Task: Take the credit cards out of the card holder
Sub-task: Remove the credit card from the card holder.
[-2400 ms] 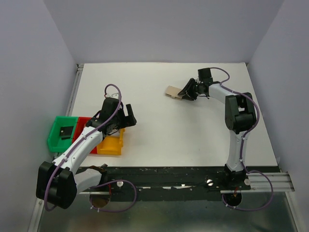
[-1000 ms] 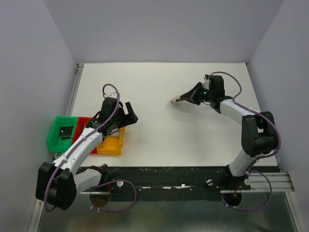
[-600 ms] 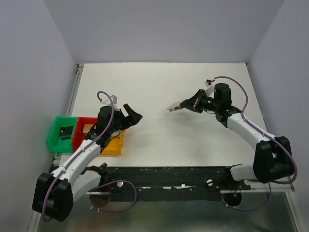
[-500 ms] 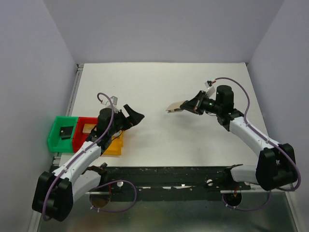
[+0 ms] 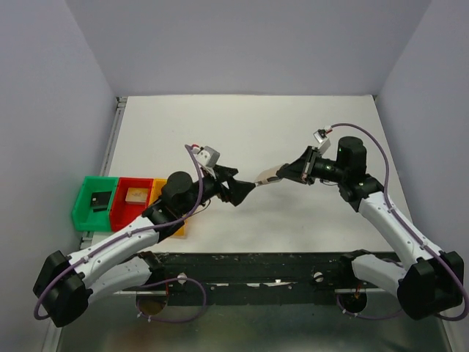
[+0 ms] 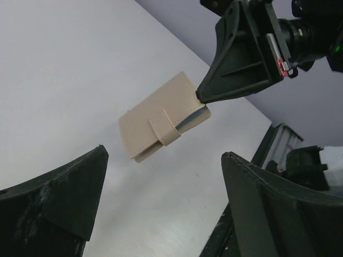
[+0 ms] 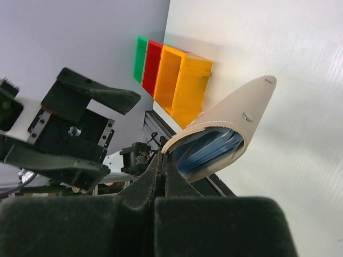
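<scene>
card holder (image 6: 161,126) tan, folded shut, tab strapped across the front, pinched at one corner in my right claw (image 6: 201,97), held aloft and tilted. Free edge gapes a little in the right wrist view, blue-grey layers showing inside; can't tell the credit cards from the lining

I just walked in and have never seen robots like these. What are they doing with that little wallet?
The right gripper is shut on one edge of the tan card holder and holds it in the air between the two arms. The holder is folded, with its tab across the front, so the cards are not yet taken out. The left gripper is wide open and points at the holder from close by, without touching it.
</scene>
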Robot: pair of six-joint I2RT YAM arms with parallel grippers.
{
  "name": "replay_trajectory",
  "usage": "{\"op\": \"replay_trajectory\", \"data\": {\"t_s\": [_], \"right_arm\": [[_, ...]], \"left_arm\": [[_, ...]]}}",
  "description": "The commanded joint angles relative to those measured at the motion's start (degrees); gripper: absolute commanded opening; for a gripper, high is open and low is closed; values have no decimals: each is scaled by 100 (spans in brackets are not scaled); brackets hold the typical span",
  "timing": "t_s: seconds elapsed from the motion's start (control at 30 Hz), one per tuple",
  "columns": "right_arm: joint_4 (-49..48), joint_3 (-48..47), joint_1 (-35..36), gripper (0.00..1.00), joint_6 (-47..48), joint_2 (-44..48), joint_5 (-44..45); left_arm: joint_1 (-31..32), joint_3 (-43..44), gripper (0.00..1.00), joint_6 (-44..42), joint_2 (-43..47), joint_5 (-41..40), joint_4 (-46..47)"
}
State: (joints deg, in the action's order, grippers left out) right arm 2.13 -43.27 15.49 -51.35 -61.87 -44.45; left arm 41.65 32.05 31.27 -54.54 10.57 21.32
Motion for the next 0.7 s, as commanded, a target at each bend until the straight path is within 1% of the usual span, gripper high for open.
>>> {"op": "replay_trajectory", "data": {"t_s": [0.0, 0.07, 0.17, 0.23, 0.33, 0.47, 0.57, 0.67], "right_arm": [[762, -340, 33, 0, 99, 122, -275], [903, -393, 33, 0, 99, 166, -275], [1043, -446, 33, 0, 108, 219, -319], [1131, -481, 34, 0, 134, 254, -337], [1263, -534, 34, 0, 187, 307, -345], [1369, -604, 33, 0, 213, 324, -398], [1395, -631, 34, 0, 205, 342, -424], [1404, -630, 42, 0, 205, 351, -442]], "left_arm": [[843, 231, 99, -2288, 6, -1003, -58], [1142, 223, 99, -3009, -47, -1276, -14], [1424, -5, 99, -3950, -91, -1198, 388], [1565, -120, 99, -4460, -161, -1154, 635], [1671, -199, 99, -4997, -320, -1128, 934], [1689, -95, 99, -5341, -618, -855, 1085], [1715, 20, 99, -5368, -794, -600, 1190], [1768, 90, 99, -5342, -1014, -547, 1304]]}}
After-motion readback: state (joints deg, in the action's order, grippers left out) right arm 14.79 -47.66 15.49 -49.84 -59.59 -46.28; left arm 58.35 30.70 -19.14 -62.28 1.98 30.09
